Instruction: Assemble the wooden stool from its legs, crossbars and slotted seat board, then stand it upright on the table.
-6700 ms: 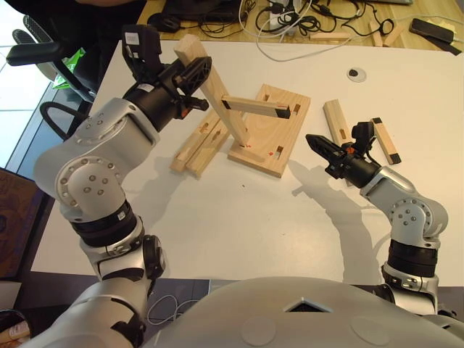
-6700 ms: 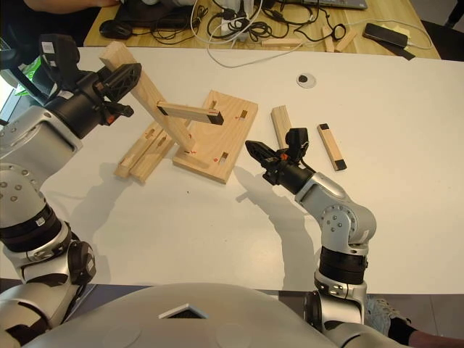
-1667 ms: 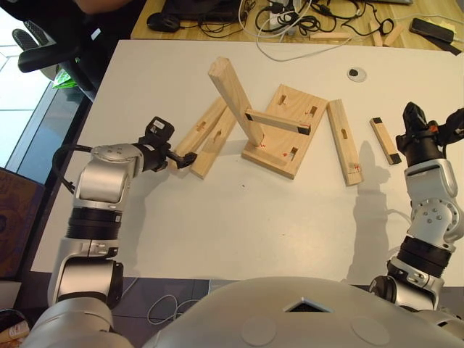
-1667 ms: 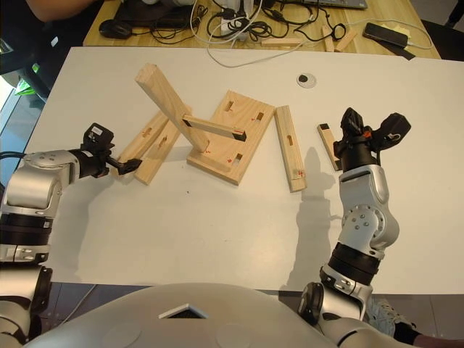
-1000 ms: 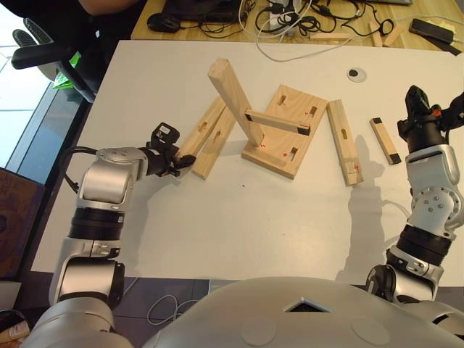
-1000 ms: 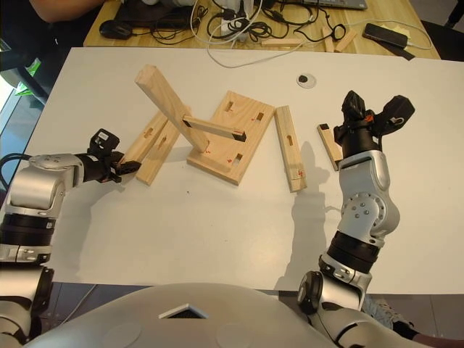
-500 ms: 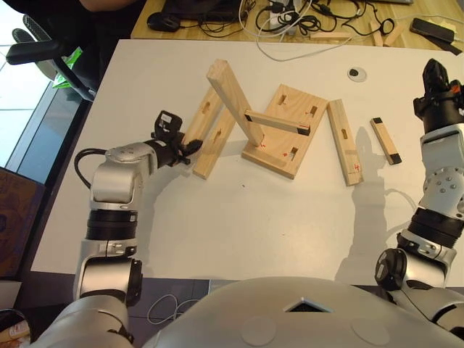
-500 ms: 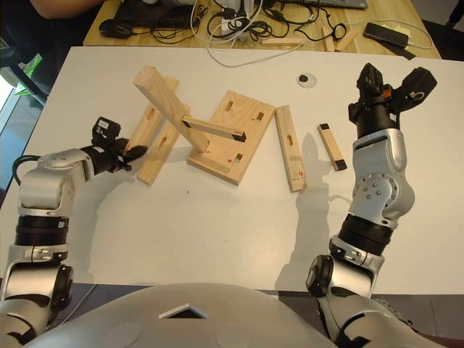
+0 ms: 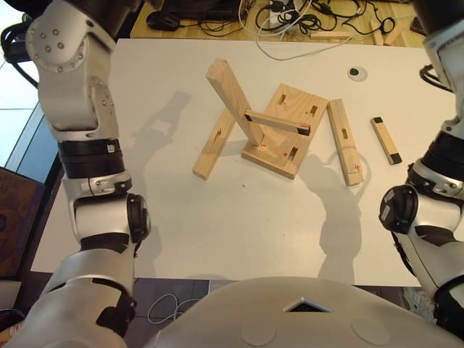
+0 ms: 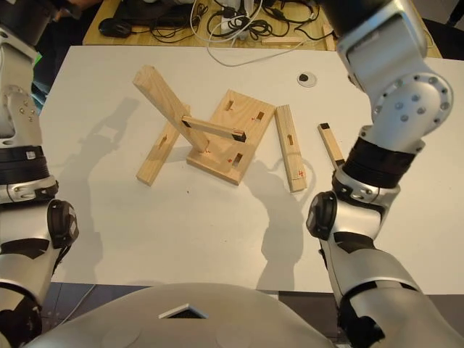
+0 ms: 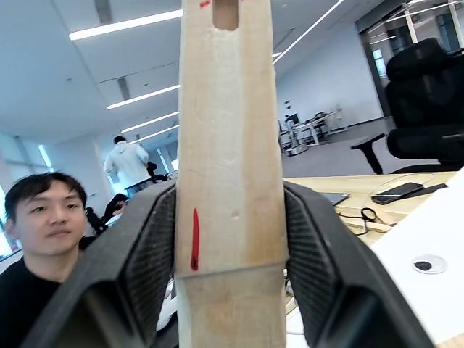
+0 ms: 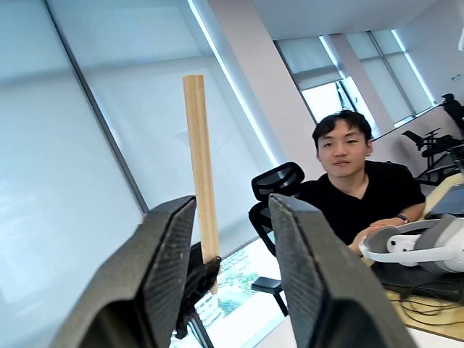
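White table [image 9: 217, 217] carries the pale slotted seat board [image 9: 293, 109], lying flat with one long wooden leg [image 9: 235, 101] leaning out of it toward ten o'clock and a dark-tipped crossbar [image 9: 279, 122] joined to that leg. At the board's nine o'clock a single loose slotted leg [image 9: 210, 148] lies where two lay a moment ago. The left gripper [image 11: 230, 217] has carried the other one, a pale lifted leg [image 11: 230, 109], high off the table, jaws clamped on its sides. The right gripper [image 12: 232, 210] has risen too, jaws apart and empty. At three o'clock a third leg [image 9: 346, 156] and a short bar [image 9: 385, 140] wait. Passing the lifted leg to the right gripper looks next.
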